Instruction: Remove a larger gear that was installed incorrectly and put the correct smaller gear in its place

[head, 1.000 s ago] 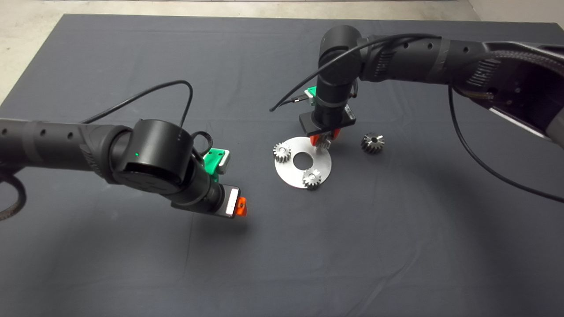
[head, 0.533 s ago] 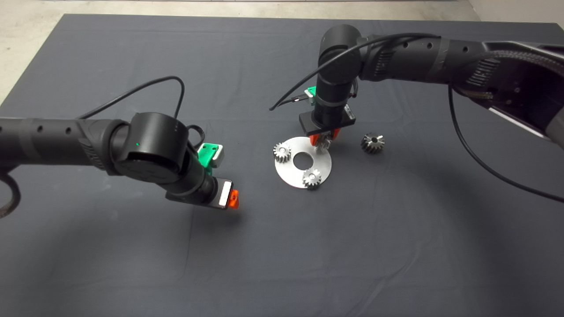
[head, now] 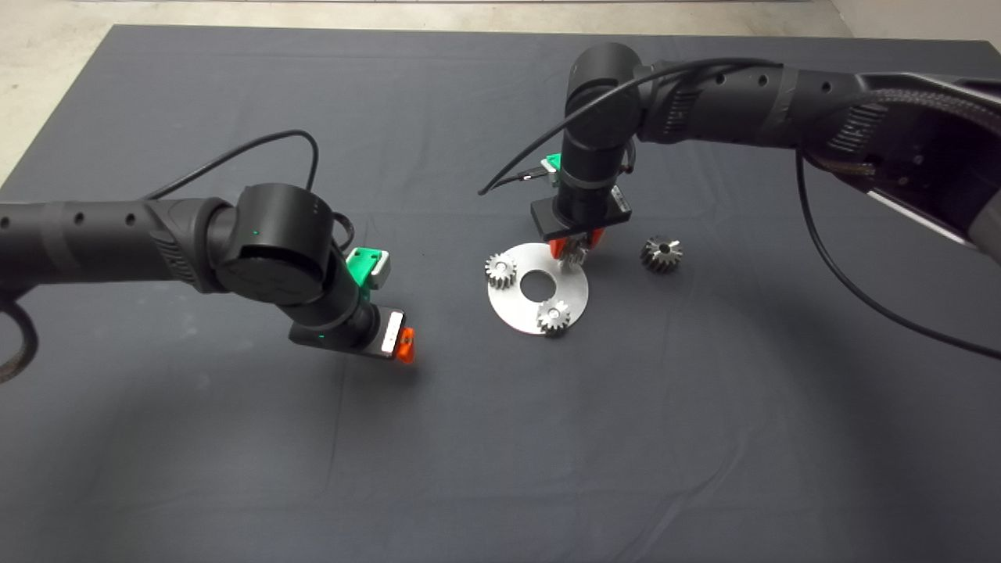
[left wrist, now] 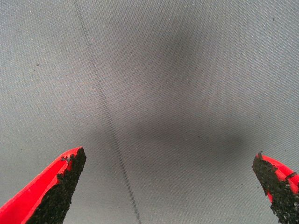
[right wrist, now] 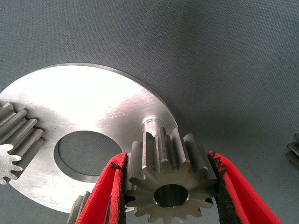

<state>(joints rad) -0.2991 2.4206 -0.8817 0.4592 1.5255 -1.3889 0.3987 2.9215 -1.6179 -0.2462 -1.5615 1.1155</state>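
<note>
While the left hand point(head: 403, 345) hangs released over bare dark mat point(head: 469, 453) nearest the camera, its red fingers point(left wrist: 51, 191) stand wide apart. Farther back lies a round steel plate point(head: 525, 313) carrying two small bright gears point(head: 554, 317). At the plate's far edge, the right hand point(right wrist: 168, 196) is clenched on the smaller gear point(right wrist: 170, 170), lifted beside a bare peg point(right wrist: 152, 125). To the plate's right, apart from it, the larger gear point(head: 661, 254) rests on the mat.

In the head view, the gear point(head: 577, 254) held over the round plate point(head: 516, 309) is mostly hidden by the right gripper point(head: 576, 249). In the right wrist view, a dark gear point(right wrist: 294, 151) is cut off at the right edge.
</note>
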